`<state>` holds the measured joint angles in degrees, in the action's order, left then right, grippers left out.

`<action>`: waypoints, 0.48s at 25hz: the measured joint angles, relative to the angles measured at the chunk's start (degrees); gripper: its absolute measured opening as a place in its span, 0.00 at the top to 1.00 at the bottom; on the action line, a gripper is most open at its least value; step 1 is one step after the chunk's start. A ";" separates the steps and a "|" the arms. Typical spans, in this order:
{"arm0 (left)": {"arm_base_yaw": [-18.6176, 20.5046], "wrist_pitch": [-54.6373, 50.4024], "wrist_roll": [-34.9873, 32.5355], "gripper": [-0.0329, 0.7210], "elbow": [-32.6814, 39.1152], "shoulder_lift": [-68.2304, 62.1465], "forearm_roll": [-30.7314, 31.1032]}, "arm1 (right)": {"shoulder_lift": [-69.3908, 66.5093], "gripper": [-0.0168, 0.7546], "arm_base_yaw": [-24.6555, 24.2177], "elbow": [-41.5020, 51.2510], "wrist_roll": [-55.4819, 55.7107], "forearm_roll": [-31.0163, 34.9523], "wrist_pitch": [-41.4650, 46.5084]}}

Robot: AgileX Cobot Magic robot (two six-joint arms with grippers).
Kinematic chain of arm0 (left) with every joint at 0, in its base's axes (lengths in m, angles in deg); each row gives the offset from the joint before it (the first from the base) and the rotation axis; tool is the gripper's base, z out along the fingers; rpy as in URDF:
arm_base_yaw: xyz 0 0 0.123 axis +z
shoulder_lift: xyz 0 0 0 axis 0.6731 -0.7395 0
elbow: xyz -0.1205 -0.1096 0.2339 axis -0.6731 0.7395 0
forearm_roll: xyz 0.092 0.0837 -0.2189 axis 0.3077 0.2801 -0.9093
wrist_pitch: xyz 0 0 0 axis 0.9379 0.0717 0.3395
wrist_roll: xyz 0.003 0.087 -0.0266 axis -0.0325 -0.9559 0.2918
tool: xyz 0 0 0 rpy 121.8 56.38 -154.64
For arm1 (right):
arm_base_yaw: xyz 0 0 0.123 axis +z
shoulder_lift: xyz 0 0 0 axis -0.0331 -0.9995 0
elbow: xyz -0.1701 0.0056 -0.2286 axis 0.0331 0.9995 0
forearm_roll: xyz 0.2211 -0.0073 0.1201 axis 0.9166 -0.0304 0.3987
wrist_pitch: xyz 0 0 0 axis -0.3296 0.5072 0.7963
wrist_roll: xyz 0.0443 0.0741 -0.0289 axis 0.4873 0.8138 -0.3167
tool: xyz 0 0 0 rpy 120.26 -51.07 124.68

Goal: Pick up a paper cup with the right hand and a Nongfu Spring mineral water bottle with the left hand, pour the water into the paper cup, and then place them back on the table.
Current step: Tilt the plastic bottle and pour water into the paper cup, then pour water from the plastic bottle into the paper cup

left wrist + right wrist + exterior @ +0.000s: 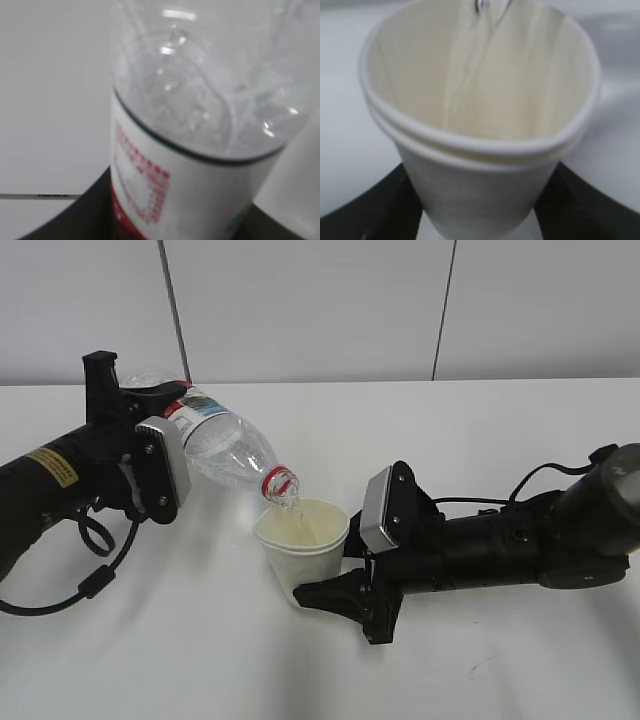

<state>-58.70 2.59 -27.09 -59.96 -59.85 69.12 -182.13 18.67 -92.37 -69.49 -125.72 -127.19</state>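
Left end effector point(150, 455) clamps the Nongfu Spring mineral water bottle point(215, 440), tipped mouth-down over the paper cup point(302, 545); water point(290, 502) streams in. Right end effector point(335, 592) grips the cup's lower wall, mid-table point(200, 660). Bare table toward the near edge and both sides. One bottle; the cup shows two stacked rims.

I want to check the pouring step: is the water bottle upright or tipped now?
Tipped. The Nongfu Spring mineral water bottle, held in the left hand, slants mouth-down over the paper cup, and water runs from its mouth into it.
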 joint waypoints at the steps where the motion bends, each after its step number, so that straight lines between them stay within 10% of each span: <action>1: 0.00 0.07 -0.17 0.54 0.00 0.00 -0.06 | 0.00 0.38 0.00 0.00 0.00 -0.09 0.00; 12: 0.00 1.43 -0.66 0.54 0.00 0.00 -0.40 | 0.00 0.38 0.00 0.00 0.00 -0.70 0.13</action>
<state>-58.70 4.02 -27.75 -59.96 -59.85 68.71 -182.13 18.67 -92.37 -69.49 -126.42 -127.06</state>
